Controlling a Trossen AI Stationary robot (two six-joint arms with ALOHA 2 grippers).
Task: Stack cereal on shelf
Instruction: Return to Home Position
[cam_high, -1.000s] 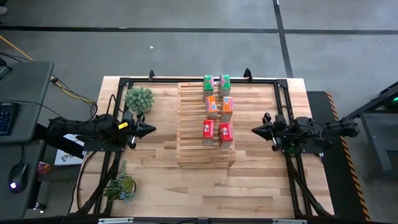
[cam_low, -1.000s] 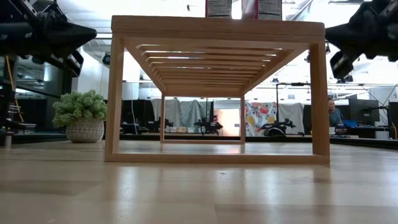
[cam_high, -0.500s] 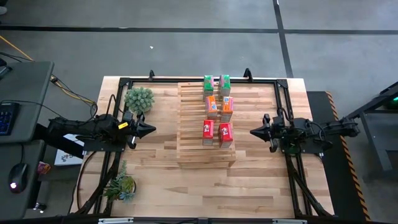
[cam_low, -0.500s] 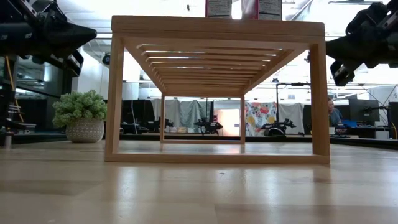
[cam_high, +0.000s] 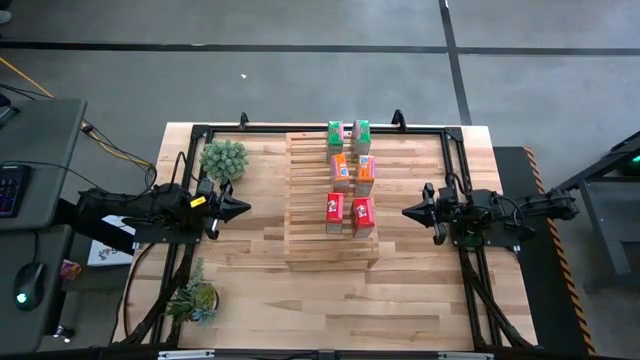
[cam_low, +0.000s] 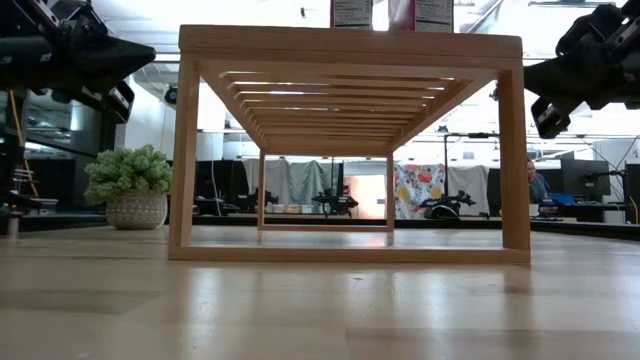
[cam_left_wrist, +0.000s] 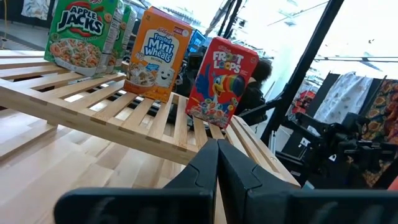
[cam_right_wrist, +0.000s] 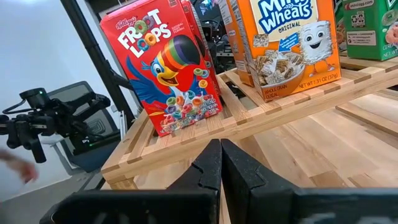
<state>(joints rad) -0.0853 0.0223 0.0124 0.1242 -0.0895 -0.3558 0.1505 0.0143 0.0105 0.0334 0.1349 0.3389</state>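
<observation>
The pale slatted shelf (cam_high: 315, 225) stands mid-table. Six cereal boxes stand upright on their bottoms on its top slats, in three pairs: green (cam_high: 348, 134) at the far end, orange (cam_high: 353, 172) in the middle, red (cam_high: 349, 214) nearest. My left gripper (cam_high: 245, 208) hovers left of the shelf, shut, pointing at it. My right gripper (cam_high: 405, 211) hovers right of it, shut, pointing at the red pair. The left wrist view shows the green (cam_left_wrist: 81, 31), orange (cam_left_wrist: 155, 53) and red (cam_left_wrist: 221, 81) boxes. The right wrist view shows the red (cam_right_wrist: 168, 68) and orange (cam_right_wrist: 292, 43) ones.
A potted plant (cam_high: 223, 160) stands at the far left, another (cam_high: 195, 298) at the near left. Black frame rails (cam_high: 450, 150) run along the table's sides and far edge. Bare tabletop (cam_high: 330, 300) lies between the shelf and the near edge. A person (cam_low: 535, 182) sits far behind.
My right gripper has dipped a little, staying shut. The boxes and shelf have kept their places.
</observation>
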